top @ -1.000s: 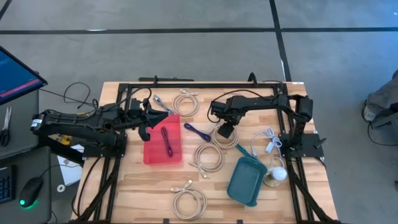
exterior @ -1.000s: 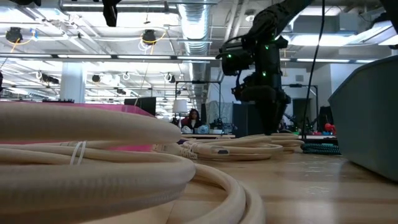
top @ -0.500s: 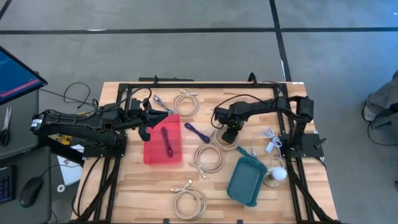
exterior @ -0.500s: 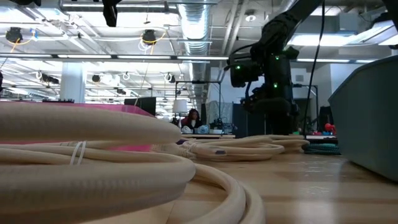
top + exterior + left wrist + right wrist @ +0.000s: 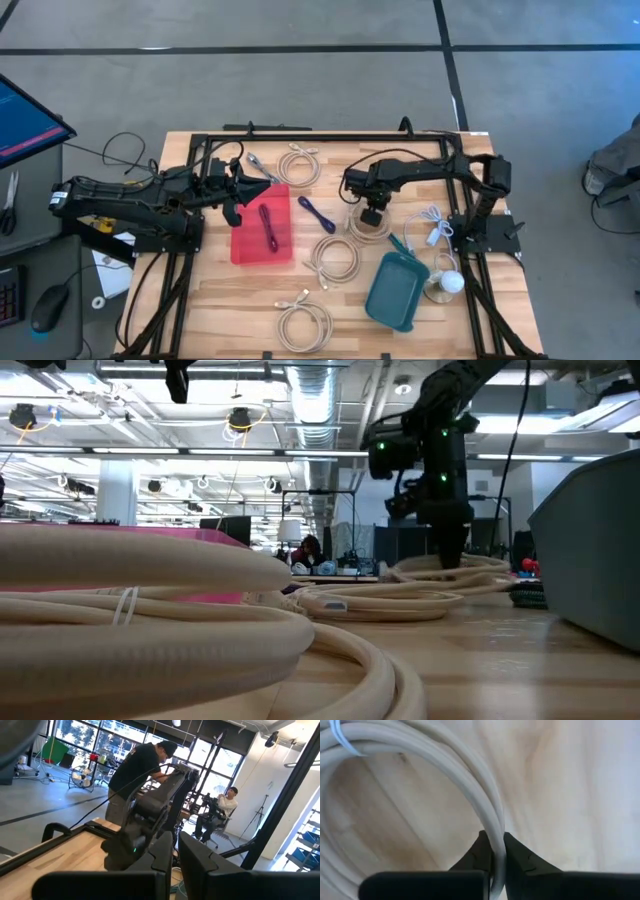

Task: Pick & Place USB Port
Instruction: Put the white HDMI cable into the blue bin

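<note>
A coiled beige USB cable (image 5: 367, 224) lies right of the table's middle, and my right gripper (image 5: 372, 212) is shut on it from above. The low view shows the same gripper (image 5: 450, 556) over the coil (image 5: 400, 598). My left gripper (image 5: 238, 190) hovers shut by the far left corner of the pink tray (image 5: 250, 250), touching nothing. A purple cable (image 5: 270, 228) lies in the tray. Another purple cable (image 5: 317, 212) lies on the wood between the tray and the held coil. My right gripper pinches the coil's bundled strands (image 5: 496, 840) between its two fingers, at one spot on the ring. The fingers point down and lie across the strands. In the low view the gripped side (image 5: 455, 566) sits a little higher than the rest of the coil, which lies on the table.
More beige coils lie at the far middle (image 5: 298, 162), the centre (image 5: 335, 256) and the near edge (image 5: 303, 322). A teal bin (image 5: 398, 290) stands near right, with a white cable (image 5: 434, 224) and a white round object (image 5: 449, 280) beside it. People sit beyond the table.
My right gripper has stayed low over the beige coil, shifting slightly toward the table's right edge, and has shut on its strands. The gripped side of the coil now stands a little above the table; the rest has shifted a little to the right with it.
</note>
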Motion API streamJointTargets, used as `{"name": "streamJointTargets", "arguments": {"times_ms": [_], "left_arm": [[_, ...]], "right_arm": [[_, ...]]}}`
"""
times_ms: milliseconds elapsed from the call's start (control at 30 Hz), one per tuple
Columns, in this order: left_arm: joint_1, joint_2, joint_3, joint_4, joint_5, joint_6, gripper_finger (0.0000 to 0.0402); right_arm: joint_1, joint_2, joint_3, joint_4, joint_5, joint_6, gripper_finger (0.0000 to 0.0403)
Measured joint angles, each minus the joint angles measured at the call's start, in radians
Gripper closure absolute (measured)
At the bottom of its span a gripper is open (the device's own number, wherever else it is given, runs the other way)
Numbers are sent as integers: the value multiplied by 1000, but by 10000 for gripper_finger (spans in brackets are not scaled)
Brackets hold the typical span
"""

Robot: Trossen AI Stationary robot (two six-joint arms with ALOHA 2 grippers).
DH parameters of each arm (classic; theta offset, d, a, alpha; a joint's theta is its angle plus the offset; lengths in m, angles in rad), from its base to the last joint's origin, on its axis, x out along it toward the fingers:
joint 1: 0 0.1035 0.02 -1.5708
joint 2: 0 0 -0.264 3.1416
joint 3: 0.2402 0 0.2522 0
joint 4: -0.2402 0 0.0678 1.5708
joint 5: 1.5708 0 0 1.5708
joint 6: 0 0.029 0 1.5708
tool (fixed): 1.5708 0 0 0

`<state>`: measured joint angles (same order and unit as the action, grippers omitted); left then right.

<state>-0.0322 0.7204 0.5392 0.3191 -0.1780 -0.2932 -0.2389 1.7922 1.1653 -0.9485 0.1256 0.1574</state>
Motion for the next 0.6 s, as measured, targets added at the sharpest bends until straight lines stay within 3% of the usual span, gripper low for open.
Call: {"name": "streamJointTargets", "arguments": {"times_ms": [333, 600], "left_arm": [[0, 0, 0, -6, 0, 0, 371], [0, 0, 0, -6, 0, 0, 371]], "right_arm": [[-32, -303, 3, -26, 15, 74, 394], [26, -588, 3, -183, 88, 240, 394]]}}
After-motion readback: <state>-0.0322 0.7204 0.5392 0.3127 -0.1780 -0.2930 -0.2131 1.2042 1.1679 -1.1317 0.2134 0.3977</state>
